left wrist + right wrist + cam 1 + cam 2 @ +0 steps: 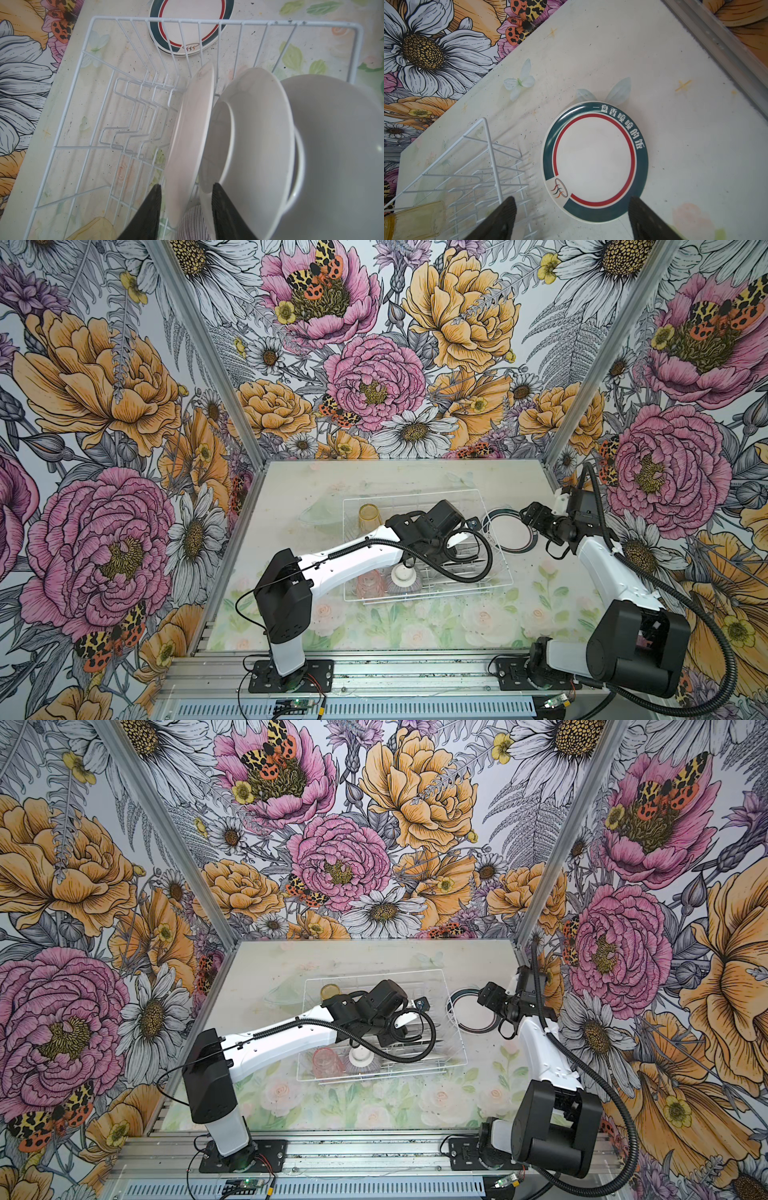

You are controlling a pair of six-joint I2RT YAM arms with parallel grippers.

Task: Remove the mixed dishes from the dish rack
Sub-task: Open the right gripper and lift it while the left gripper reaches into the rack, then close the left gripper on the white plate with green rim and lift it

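The white wire dish rack (411,494) (207,20) sits mid-table. Three white plates stand upright in its prongs, backs toward the left wrist camera. My left gripper (188,185) is open and straddles the edge of the nearest plate (191,124), with a gap at one finger. The other two plates (255,124) (342,145) stand behind it. The striped bowl (404,578) (193,224), pink tumbler (370,585) and amber tumbler (369,518) stay in the rack. My right gripper (572,197) (525,516) hangs open, empty, over a green-and-red rimmed plate stack (595,164) (509,531) on the table.
The left arm (353,556) lies across the rack and hides most of the upright plates in both top views. A faint see-through shape (320,514) lies on the table left of the rack. Floral walls close three sides; the metal rail (415,672) runs along the front.
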